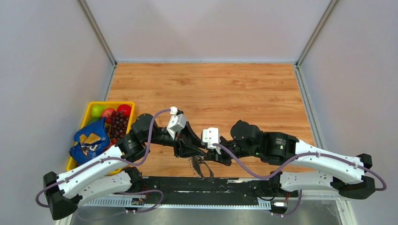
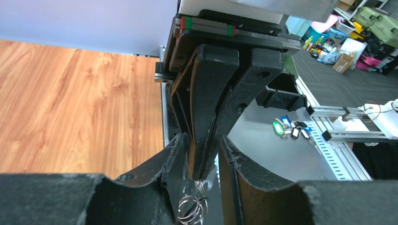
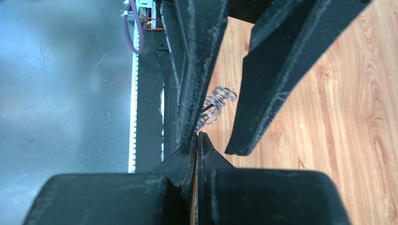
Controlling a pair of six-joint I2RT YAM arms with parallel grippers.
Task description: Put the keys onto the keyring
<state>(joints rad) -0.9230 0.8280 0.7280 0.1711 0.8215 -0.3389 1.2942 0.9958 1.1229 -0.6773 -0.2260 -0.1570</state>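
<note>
OK, right gripper (image 3: 197, 138): pads pressed flat together, no gap. Thin wire of the keyring (image 3: 217, 101) runs straight into the tips, so it reads as pinched on the ring; the contact point itself is hidden. Ring coils sit just past the tips, hanging free above the wood table (image 3: 356, 117).

Left gripper (image 2: 202, 140): part open, holding nothing. Its 2 fingers (image 2: 169, 178) straddle the right gripper's closed pair, which sits between them in the left wrist view, with ring loops dangling just below those tips. From the right wrist, 1 left finger lies right against the right tips and the other stands off to the side, ring between the 2.

Top view: both grippers meet nose to nose at the centre of the table's near edge. Ring hangs under the meeting point, just short of the black base rail (image 1: 234, 185), with a dark jagged fringe of wire coils; too small to count or tell apart.

Further out: yellow bin (image 1: 112, 102) at the table's left edge, holding fruit (image 1: 117, 119) and a blue snack bag (image 1: 89, 143). Loose bunch of coloured key tags (image 2: 291, 127) lies on the grey metal surface (image 2: 263, 150) beyond the table edge, well apart from both grippers.
</note>
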